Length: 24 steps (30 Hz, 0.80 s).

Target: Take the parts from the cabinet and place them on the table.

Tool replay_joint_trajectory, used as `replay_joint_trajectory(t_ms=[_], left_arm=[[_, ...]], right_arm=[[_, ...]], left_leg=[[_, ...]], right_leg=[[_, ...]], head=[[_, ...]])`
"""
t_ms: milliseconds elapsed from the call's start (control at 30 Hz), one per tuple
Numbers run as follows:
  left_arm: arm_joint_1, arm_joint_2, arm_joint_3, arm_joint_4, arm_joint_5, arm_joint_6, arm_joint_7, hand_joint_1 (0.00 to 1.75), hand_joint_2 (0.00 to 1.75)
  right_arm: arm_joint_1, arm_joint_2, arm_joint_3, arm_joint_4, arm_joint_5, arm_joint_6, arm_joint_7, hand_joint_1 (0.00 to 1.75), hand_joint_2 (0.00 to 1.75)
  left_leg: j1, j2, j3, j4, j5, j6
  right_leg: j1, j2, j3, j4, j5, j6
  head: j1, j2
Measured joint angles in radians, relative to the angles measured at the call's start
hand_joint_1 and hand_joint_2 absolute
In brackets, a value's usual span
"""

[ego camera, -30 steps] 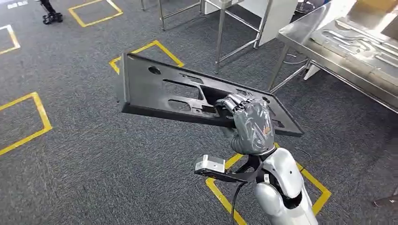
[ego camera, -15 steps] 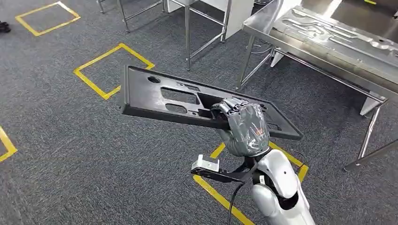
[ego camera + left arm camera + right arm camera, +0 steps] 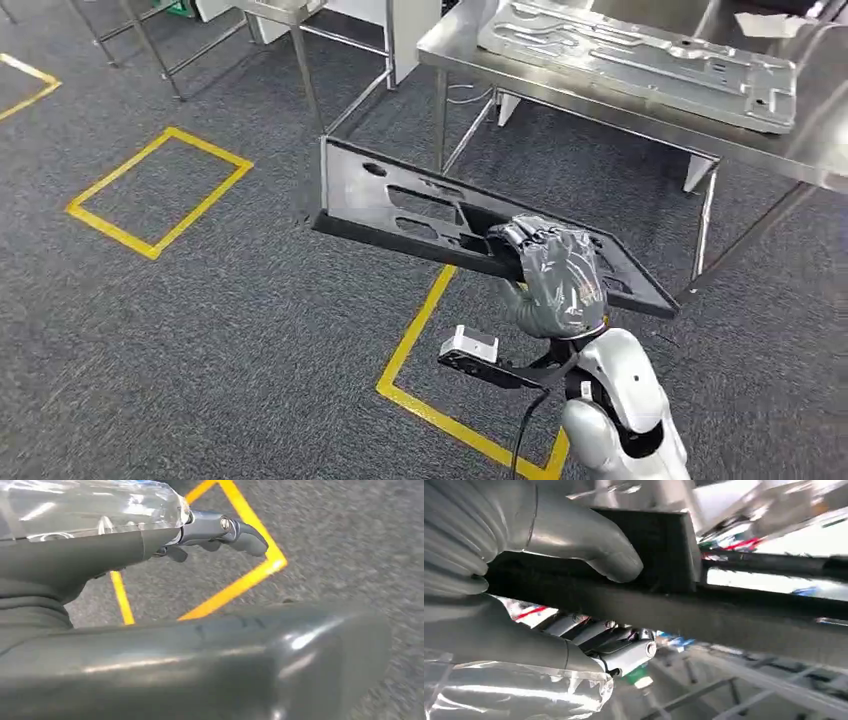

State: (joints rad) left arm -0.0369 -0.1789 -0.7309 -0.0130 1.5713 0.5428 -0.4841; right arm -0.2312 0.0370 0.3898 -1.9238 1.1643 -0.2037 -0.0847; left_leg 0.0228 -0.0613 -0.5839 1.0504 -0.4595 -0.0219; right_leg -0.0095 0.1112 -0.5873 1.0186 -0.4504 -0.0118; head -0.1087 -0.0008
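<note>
A long black plastic panel (image 3: 400, 200) with several cut-outs hangs tilted above the carpet, and my right hand (image 3: 555, 275) grips its near edge. In the right wrist view the thumb (image 3: 589, 545) presses one face of the panel (image 3: 734, 615) while the silvery fingers (image 3: 619, 650) curl round the other. A steel table (image 3: 455, 55) stands just beyond the panel's far end. My left hand (image 3: 165, 645) hangs over the floor holding nothing, its fingers (image 3: 225, 530) stretched out.
A large silver stamped metal part (image 3: 640, 55) lies on the steel table. Table legs (image 3: 705, 225) come down close to the panel's right end. More metal frames (image 3: 300, 60) stand at the back left. Yellow tape squares (image 3: 160, 190) mark the grey carpet.
The whole picture has shifted: the camera has turned, and the steel table now lies straight ahead and closer. My right hand keeps its grip on the black panel.
</note>
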Motion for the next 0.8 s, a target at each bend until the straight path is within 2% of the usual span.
replay_joint_trajectory(t_ms=[33, 67, 133, 167, 200, 233, 267, 333, 367, 400, 433, 467, 500, 533, 567, 667, 700, 733, 767, 800], left_arm=[[0.002, 0.003, 0.005, 0.001, 0.000, -0.007, 0.000, 0.00, 0.00], [0.000, 0.004, 0.006, 0.001, -0.001, -0.011, -0.005, 0.00, 0.00], [-0.001, 0.006, 0.007, 0.001, 0.000, -0.020, -0.009, 0.00, 0.00], [-0.003, 0.006, 0.008, 0.001, 0.000, -0.028, -0.011, 0.00, 0.00], [-0.003, 0.006, 0.008, 0.001, 0.000, -0.033, -0.013, 0.00, 0.00], [-0.002, 0.008, 0.009, 0.001, 0.000, -0.038, -0.015, 0.00, 0.00], [0.001, 0.008, 0.009, 0.001, 0.000, -0.043, -0.018, 0.00, 0.00], [0.003, 0.012, 0.009, 0.001, 0.000, -0.056, -0.019, 0.00, 0.00], [0.003, 0.013, 0.009, 0.001, 0.000, -0.061, -0.019, 0.00, 0.00], [0.003, 0.013, 0.009, 0.001, 0.000, -0.067, -0.019, 0.00, 0.00], [0.002, 0.014, 0.009, 0.001, 0.000, -0.071, -0.019, 0.00, 0.00], [0.001, 0.014, 0.009, 0.001, 0.000, -0.076, -0.019, 0.00, 0.00], [0.000, 0.014, 0.009, 0.001, 0.000, -0.083, -0.019, 0.00, 0.00], [0.000, 0.014, 0.009, 0.001, 0.000, -0.088, -0.019, 0.00, 0.00], [-0.001, 0.015, 0.009, 0.001, 0.000, -0.095, -0.019, 0.00, 0.00], [-0.006, 0.020, 0.009, 0.001, 0.000, -0.124, -0.015, 0.00, 0.00], [-0.008, 0.021, 0.009, 0.001, 0.000, -0.132, -0.010, 0.00, 0.00], [-0.008, 0.025, 0.009, 0.001, 0.000, -0.142, -0.009, 0.00, 0.00], [-0.008, 0.028, 0.009, 0.001, 0.000, -0.151, -0.008, 0.00, 0.00], [-0.007, 0.032, 0.008, 0.001, -0.001, -0.160, -0.008, 0.00, 0.00]], right_arm=[[0.002, -0.006, -0.007, -0.003, 0.001, -0.003, 0.001, 1.75, 1.75], [0.005, -0.012, -0.014, -0.007, 0.002, -0.006, 0.003, 1.75, 1.75], [0.016, -0.025, -0.026, -0.017, 0.002, -0.010, 0.004, 1.75, 1.75], [0.022, -0.036, -0.035, -0.022, 0.000, -0.012, 0.004, 1.75, 1.75], [0.030, -0.045, -0.042, -0.026, -0.001, -0.013, 0.004, 1.75, 1.75], [0.030, -0.055, -0.049, -0.031, -0.007, -0.016, 0.005, 1.75, 1.75], [0.030, -0.064, -0.054, -0.033, -0.013, -0.020, 0.005, 1.75, 1.75], [0.041, -0.082, -0.064, -0.034, -0.021, -0.027, 0.006, 1.75, 1.75], [0.048, -0.088, -0.068, -0.034, -0.025, -0.030, 0.006, 1.75, 1.75], [0.054, -0.095, -0.073, -0.034, -0.029, -0.031, 0.008, 1.75, 1.75], [0.056, -0.101, -0.075, -0.034, -0.034, -0.032, 0.008, 1.75, 1.75], [0.059, -0.106, -0.077, -0.034, -0.035, -0.032, 0.009, 1.75, 1.75], [0.060, -0.117, -0.085, -0.034, -0.035, -0.037, 0.009, 1.75, 1.75], [0.061, -0.120, -0.091, -0.037, -0.036, -0.040, 0.009, 1.75, 1.75], [0.062, -0.124, -0.094, -0.038, -0.038, -0.044, 0.009, 1.75, 1.75], [0.074, -0.142, -0.106, -0.042, -0.078, -0.021, 0.018, 1.75, 1.75], [0.076, -0.145, -0.109, -0.042, -0.104, 0.002, 0.023, 1.75, 1.75], [0.072, -0.150, -0.114, -0.043, -0.142, 0.033, 0.027, 1.75, 1.75], [0.069, -0.156, -0.117, -0.041, -0.194, 0.071, 0.031, 1.75, 1.75], [0.070, -0.161, -0.121, -0.039, -0.245, 0.099, 0.031, 1.75, 1.75]], left_leg=[[0.002, -0.046, 0.009, -0.013, -0.019, 0.002], [0.004, -0.039, 0.010, -0.012, -0.019, 0.009], [-0.007, -0.016, 0.011, -0.014, -0.018, 0.021], [-0.003, 0.000, 0.014, -0.021, -0.014, 0.029], [0.002, 0.019, 0.018, -0.029, -0.009, 0.036], [0.001, 0.028, 0.021, -0.035, -0.008, 0.041], [-0.001, 0.046, 0.021, -0.037, -0.008, 0.046], [-0.002, 0.077, 0.021, -0.036, -0.012, 0.048], [-0.002, 0.091, 0.021, -0.036, -0.014, 0.048], [-0.002, 0.108, 0.023, -0.036, -0.016, 0.047], [-0.002, 0.121, 0.026, -0.036, -0.019, 0.045], [-0.002, 0.135, 0.030, -0.036, -0.022, 0.042], [-0.003, 0.146, 0.036, -0.037, -0.026, 0.039], [-0.008, 0.156, 0.042, -0.036, -0.031, 0.032], [-0.013, 0.164, 0.043, -0.035, -0.036, 0.026], [-0.014, 0.197, 0.057, -0.044, -0.044, 0.010], [-0.009, 0.176, 0.059, -0.037, -0.052, 0.001], [-0.008, 0.119, 0.051, -0.008, -0.068, -0.001], [-0.008, 0.089, 0.017, 0.060, -0.103, 0.001], [-0.007, 0.078, -0.027, 0.140, -0.135, 0.001]], right_leg=[[0.005, 0.011, -0.010, 0.009, -0.004, 0.007], [0.003, 0.025, -0.017, 0.011, -0.003, 0.012], [-0.007, 0.048, -0.022, 0.006, 0.004, 0.027], [-0.006, 0.062, -0.025, 0.005, 0.006, 0.034], [-0.004, 0.021, -0.025, 0.015, -0.001, 0.036], [0.003, -0.051, -0.045, 0.051, -0.026, 0.043], [0.001, -0.085, -0.082, 0.123, -0.065, 0.050], [-0.004, -0.103, -0.161, 0.272, -0.123, 0.055], [-0.006, -0.105, -0.181, 0.309, -0.128, 0.056], [-0.007, -0.107, -0.178, 0.299, -0.109, 0.057], [-0.007, -0.111, -0.153, 0.248, -0.076, 0.056], [-0.006, -0.122, -0.104, 0.159, -0.029, 0.053], [-0.002, -0.151, -0.052, 0.066, 0.008, 0.047], [0.006, -0.208, -0.019, 0.000, 0.009, 0.041], [0.013, -0.191, -0.020, 0.000, 0.010, 0.031], [0.016, -0.154, -0.023, 0.000, 0.005, 0.017], [0.001, -0.143, -0.012, -0.012, 0.010, 0.007], [0.002, -0.137, -0.010, -0.013, 0.007, 0.002], [0.002, -0.130, -0.008, -0.013, 0.001, -0.007], [0.005, -0.122, -0.005, -0.012, -0.003, -0.013]], head=[[0.000, 0.000], [0.001, 0.000], [0.001, 0.000], [0.001, 0.000], [0.001, 0.000], [0.003, 0.000], [0.002, 0.000], [0.002, 0.000], [0.002, 0.000], [0.002, 0.000], [0.002, 0.000], [0.002, 0.000], [0.002, 0.000], [0.003, 0.000], [0.002, 0.000], [0.002, 0.000], [0.002, 0.000], [0.002, 0.000], [0.002, 0.000], [0.002, 0.000]])
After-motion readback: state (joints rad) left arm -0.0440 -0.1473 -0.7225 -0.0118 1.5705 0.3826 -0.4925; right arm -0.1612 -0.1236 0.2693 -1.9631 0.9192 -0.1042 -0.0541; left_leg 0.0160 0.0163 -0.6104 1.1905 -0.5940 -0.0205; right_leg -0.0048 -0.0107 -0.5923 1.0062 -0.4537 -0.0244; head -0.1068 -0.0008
